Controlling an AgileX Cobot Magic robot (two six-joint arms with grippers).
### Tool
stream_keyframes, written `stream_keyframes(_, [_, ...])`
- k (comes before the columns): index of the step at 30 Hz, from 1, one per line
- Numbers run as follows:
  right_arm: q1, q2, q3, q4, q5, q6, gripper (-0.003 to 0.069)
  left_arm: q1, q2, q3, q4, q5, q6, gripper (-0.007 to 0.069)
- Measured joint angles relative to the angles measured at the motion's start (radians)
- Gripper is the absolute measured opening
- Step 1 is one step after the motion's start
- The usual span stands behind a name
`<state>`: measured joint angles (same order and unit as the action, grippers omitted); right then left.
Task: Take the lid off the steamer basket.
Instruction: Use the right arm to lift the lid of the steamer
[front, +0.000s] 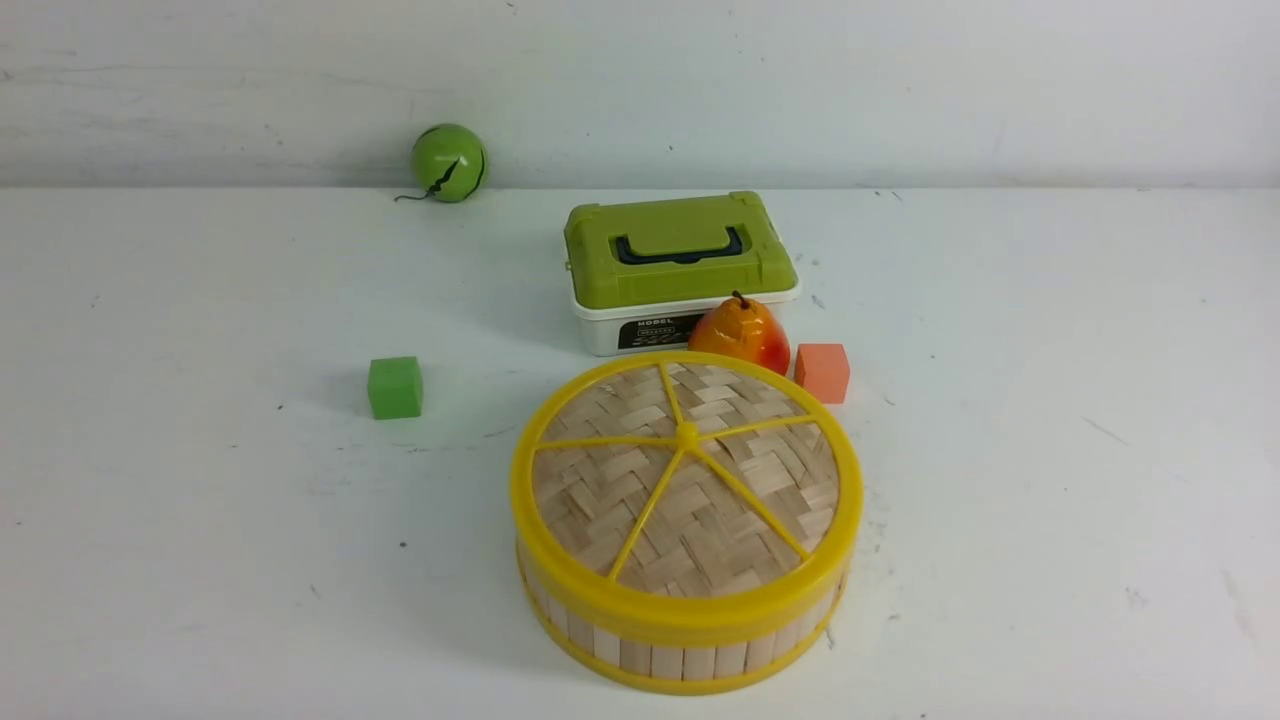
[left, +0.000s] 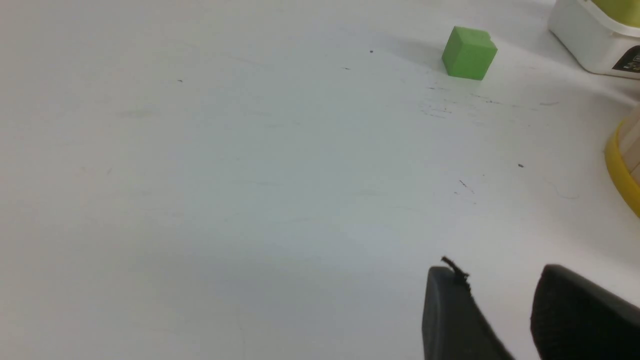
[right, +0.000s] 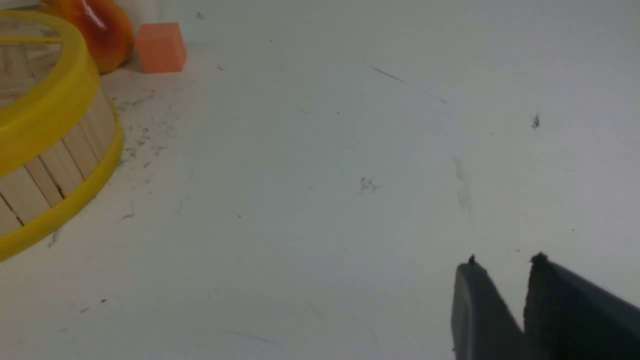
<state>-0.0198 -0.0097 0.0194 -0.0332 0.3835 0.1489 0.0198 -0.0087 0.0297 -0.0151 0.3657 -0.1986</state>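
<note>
- The lid (front: 687, 485) sits flat and square on the steamer basket (front: 690, 655), yellow rim on yellow rim, near the front middle of the table (front: 1050, 450). It has not been lifted.
- It is a woven pale bamboo disc with five thin yellow spokes meeting at a small centre knob. The basket below has a pale slat wall.
- Judged from this, the task is at its approach step: neither arm shows in the front view, and nothing touches the lid.
- The next move likely calls for a claw to come over the knob or a spoke, close on it and lift straight up. The knob is small, so aim matters.
- The right claw (right: 502, 265) is slightly parted and empty, well away from the basket's side.
- The left claw (left: 500, 280) is parted wider and also empty.
- A pear (front: 740, 335) and an orange cube (front: 822, 372) stand just behind the basket. A green cube (front: 395, 387) lies off to its left.
</note>
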Motion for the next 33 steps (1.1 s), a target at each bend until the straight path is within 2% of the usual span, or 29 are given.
stream_keyframes(24, [0.000, 0.000, 0.000, 0.007, 0.000, 0.002, 0.0179, 0.000, 0.000, 0.000, 0.000, 0.000, 0.000, 0.0239])
stream_keyframes(27, [0.000, 0.000, 0.000, 0.135, 0.000, 0.085, 0.0185, 0.000, 0.000, 0.000, 0.000, 0.000, 0.000, 0.0239])
stream_keyframes(28, [0.000, 0.000, 0.000, 0.228, 0.000, 0.148, 0.0186, 0.000, 0.000, 0.000, 0.000, 0.000, 0.000, 0.0239])
stream_keyframes(29, [0.000, 0.000, 0.000, 0.246, 0.000, 0.161, 0.0187, 0.000, 0.000, 0.000, 0.000, 0.000, 0.000, 0.0239])
stream_keyframes(33, [0.000, 0.000, 0.007, 0.636, 0.014, 0.433, 0.0192, 0.000, 0.000, 0.000, 0.001, 0.000, 0.000, 0.0239])
